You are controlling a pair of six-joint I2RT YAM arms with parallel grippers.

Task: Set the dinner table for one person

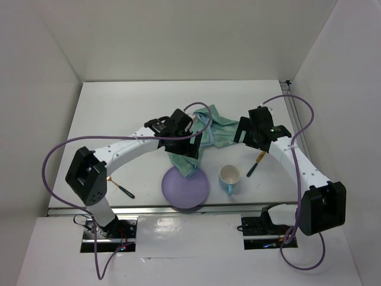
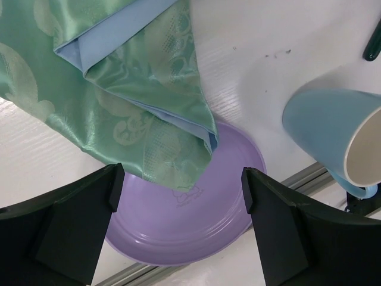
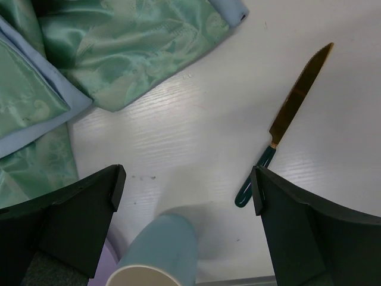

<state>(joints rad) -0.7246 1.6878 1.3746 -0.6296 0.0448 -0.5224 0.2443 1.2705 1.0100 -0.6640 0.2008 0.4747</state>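
Clutter, not a place setting yet: the dinner table is the white top under both arms, and all items sit bunched in its middle and near part. The green placemat lies crumpled and folded over, blue backing showing, with one corner draped onto the far rim of the purple plate. So the plate sits partly under the cloth rather than on it, the wrong order for a setting. The blue mug stands upright just right of the plate, close to the near edge. A gold-bladed knife with a dark green handle lies flat right of the mug, apart from the cloth. Another utensil lies far left near the left arm (fork or spoon, cannot tell).

The left gripper hangs over the cloth corner and plate with its jaws spread wide, holding nothing. The right gripper hovers over bare table between cloth and knife, also wide apart and empty. Likely step: grab the placemat and spread it flat first, since everything else goes on or beside it. Risk: pulling the cloth could drag the plate or nudge the mug.
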